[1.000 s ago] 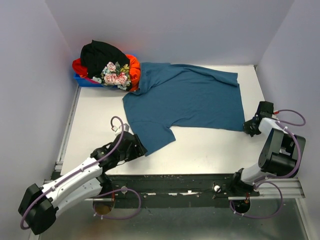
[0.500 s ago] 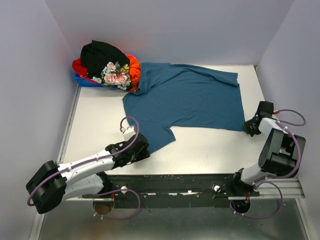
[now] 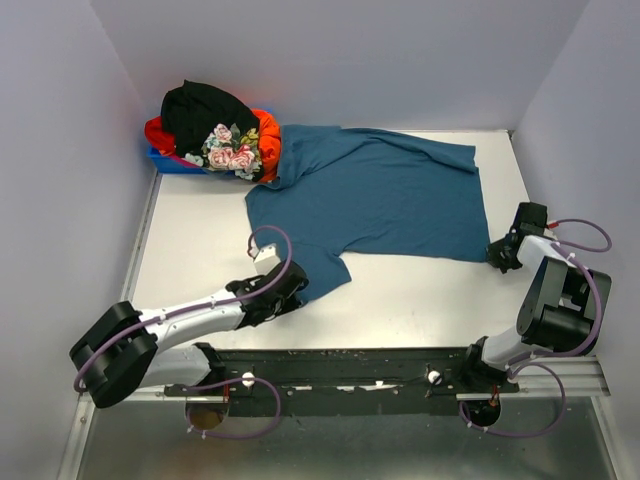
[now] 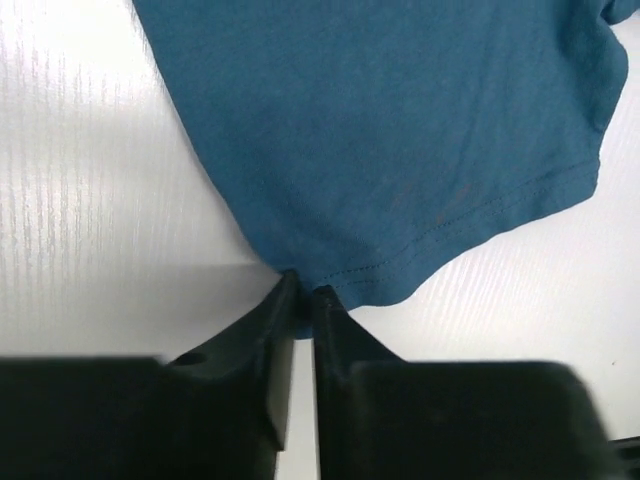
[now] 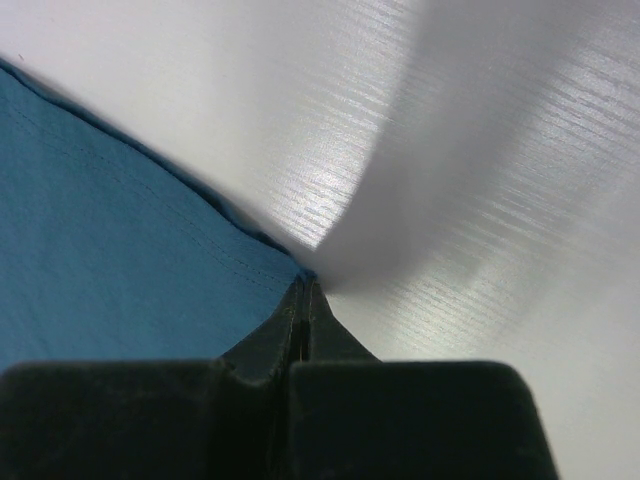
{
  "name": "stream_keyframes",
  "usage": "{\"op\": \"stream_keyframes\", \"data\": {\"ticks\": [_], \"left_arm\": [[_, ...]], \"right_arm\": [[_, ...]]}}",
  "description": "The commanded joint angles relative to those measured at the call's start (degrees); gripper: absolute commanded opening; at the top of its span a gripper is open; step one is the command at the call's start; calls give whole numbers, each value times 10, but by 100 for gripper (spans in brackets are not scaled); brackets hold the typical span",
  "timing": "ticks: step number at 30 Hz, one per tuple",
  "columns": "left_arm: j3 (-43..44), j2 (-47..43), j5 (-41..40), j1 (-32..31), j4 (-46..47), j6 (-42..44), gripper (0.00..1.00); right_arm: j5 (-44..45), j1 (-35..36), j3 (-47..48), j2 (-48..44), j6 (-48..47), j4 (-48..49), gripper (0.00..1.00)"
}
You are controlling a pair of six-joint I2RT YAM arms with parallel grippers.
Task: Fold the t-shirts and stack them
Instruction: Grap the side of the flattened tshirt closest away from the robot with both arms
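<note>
Tabletop (image 3: 190, 240), white, bears teal t-shirt (image 3: 380, 200) between lavender walls (image 3: 60, 130).

Both arms (image 3: 190, 318) show white links, black joints, looping purple cables (image 3: 270, 228) and black wedge-shaped fingers (image 4: 250, 345).

A small blue bin (image 3: 172, 162) sits at the far left corner of the white tabletop (image 3: 200, 240), with pale lavender walls (image 3: 60, 150) around it
</note>
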Motion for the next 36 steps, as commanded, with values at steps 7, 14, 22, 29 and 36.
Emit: {"op": "stream_keyframes", "data": {"ticks": [7,14,22,29,36], "left_arm": [[42,-49,-47,-2,-63,24,0],[52,-164,-43,-3,-169,31,0],[103,-252,-3,-5,-277,39,0],[78,-320,41,-24,-302,1,0],[84,-335,26,-57,-311,-10,0]], "right_arm": [[6,-2,-7,-13,5,-5,1],[12,-2,-7,-59,1,-56,1],[38,-3,-19,-114,-4,-120,0],[69,-11,-26,-157,-9,-191,1],[43,-17,-61,-225,-20,-197,1]]}}
